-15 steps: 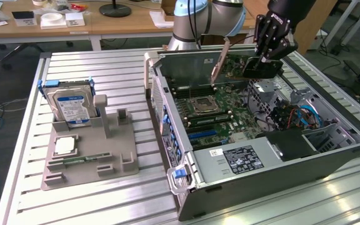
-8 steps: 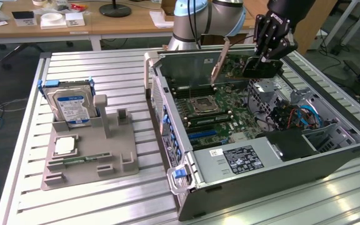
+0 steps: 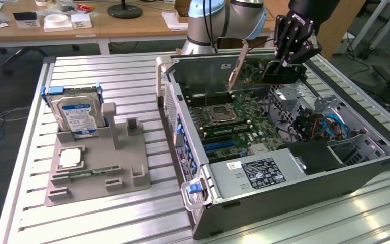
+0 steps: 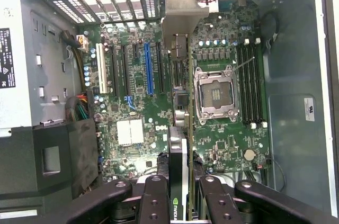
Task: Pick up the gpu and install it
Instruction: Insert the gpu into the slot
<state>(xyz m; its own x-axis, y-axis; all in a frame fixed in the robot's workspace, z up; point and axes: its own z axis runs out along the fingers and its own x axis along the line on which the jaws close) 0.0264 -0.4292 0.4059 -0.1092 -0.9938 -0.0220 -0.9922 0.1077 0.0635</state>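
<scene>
The pick-up is done. The tool [image 3: 286, 62] is clenched on the gpu [image 3: 266, 73] and holds it on edge above the open computer case [image 3: 303, 173], clear of the motherboard [image 3: 229, 127]. I'd say it isn't seated yet: the long blue slot [image 4: 149, 68] inside the case is bare. Blue and orange cables [image 3: 324, 124] crowd one end of the case, away from the slot. Beside the case on the table [image 3: 114, 223], a grey holder [image 3: 114, 168] carries a hard drive [image 3: 79, 114] and a memory stick [image 3: 87, 173].

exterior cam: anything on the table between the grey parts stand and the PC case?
Nothing. In the exterior view, the strip of table between the grey stand and the case is bare slats.
</scene>
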